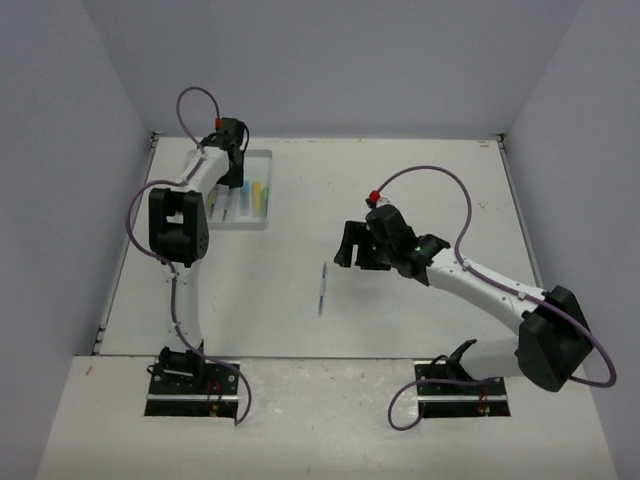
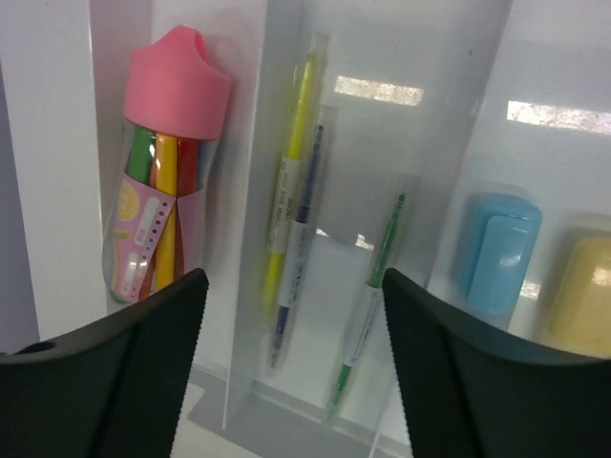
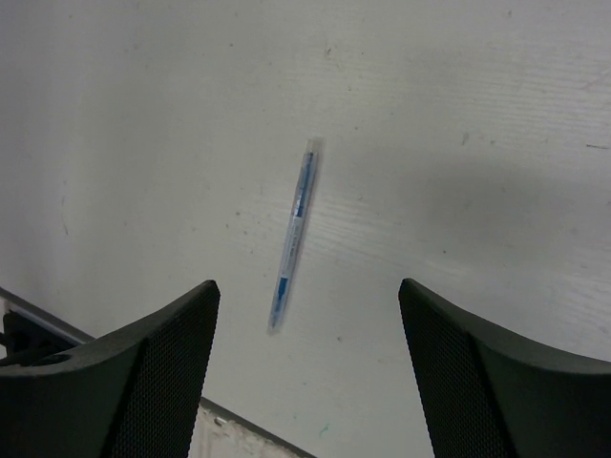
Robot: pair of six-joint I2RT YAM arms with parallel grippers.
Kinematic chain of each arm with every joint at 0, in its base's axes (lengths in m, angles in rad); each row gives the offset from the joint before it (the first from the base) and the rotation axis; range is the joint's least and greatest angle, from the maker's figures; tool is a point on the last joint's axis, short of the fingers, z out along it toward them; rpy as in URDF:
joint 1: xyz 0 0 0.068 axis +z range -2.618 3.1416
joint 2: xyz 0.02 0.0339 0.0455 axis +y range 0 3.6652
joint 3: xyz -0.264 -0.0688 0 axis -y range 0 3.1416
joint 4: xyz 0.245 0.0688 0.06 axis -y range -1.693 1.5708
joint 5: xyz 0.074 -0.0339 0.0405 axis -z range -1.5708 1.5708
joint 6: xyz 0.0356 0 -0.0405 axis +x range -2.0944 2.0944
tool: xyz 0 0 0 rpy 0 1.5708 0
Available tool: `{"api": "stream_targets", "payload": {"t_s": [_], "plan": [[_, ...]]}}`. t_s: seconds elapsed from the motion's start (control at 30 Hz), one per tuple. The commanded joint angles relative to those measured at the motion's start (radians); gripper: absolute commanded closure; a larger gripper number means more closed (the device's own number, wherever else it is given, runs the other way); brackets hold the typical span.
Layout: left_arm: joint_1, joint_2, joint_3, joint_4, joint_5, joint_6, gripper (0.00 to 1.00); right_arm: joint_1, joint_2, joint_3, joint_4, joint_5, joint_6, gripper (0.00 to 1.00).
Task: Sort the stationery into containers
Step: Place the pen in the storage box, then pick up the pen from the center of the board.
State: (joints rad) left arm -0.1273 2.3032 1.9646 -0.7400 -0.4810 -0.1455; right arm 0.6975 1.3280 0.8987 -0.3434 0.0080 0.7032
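Observation:
The white divided tray (image 1: 241, 224) lies at the far left. My left gripper (image 1: 232, 150) hovers over it, open and empty. In the left wrist view the tray (image 2: 420, 143) holds a pink-capped tube (image 2: 162, 162), a yellow pen (image 2: 289, 162), a purple pen (image 2: 296, 258), a green pen (image 2: 374, 286), a blue highlighter (image 2: 496, 253) and a yellow highlighter (image 2: 582, 291); the left gripper (image 2: 291, 315) is above the pen compartment. A thin blue pen (image 1: 322, 288) lies on the table mid-front. My right gripper (image 1: 352, 245) is open above and right of it. In the right wrist view the pen (image 3: 294, 229) lies ahead of the gripper (image 3: 307, 296).
The white tabletop (image 1: 400, 190) is walled by grey panels on the left, back and right. The table's front edge (image 3: 57, 329) shows at the lower left of the right wrist view. Both arm bases sit at the near edge.

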Motion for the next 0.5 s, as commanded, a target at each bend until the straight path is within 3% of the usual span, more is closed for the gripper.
{"api": "stream_targets", "payload": {"t_s": [0.0, 0.1, 0.27, 0.3, 0.37, 0.47], "plan": [[-0.011, -0.162, -0.004, -0.021, 0.075, -0.042, 0.02, 0.107, 0.144, 0.138, -0.116, 0.116, 0.097, 0.23], [-0.011, -0.366, -0.08, 0.009, 0.224, -0.128, 0.0, 0.151, 0.237, 0.218, -0.158, 0.151, 0.146, 0.22], [-0.014, -0.781, -0.428, 0.208, 0.384, -0.233, 0.0, 0.211, 0.352, 0.297, -0.248, 0.257, 0.235, 0.29], [-0.014, -0.795, -0.479, 0.233, 0.404, -0.234, 0.0, 0.22, 0.368, 0.308, -0.252, 0.261, 0.243, 0.29], [-0.014, -0.966, -0.581, 0.274, 0.443, -0.243, 0.0, 0.242, 0.405, 0.324, -0.304, 0.309, 0.267, 0.34], [-0.014, -1.038, -0.641, 0.274, 0.469, -0.227, 0.0, 0.257, 0.424, 0.312, -0.29, 0.303, 0.283, 0.35]]}}
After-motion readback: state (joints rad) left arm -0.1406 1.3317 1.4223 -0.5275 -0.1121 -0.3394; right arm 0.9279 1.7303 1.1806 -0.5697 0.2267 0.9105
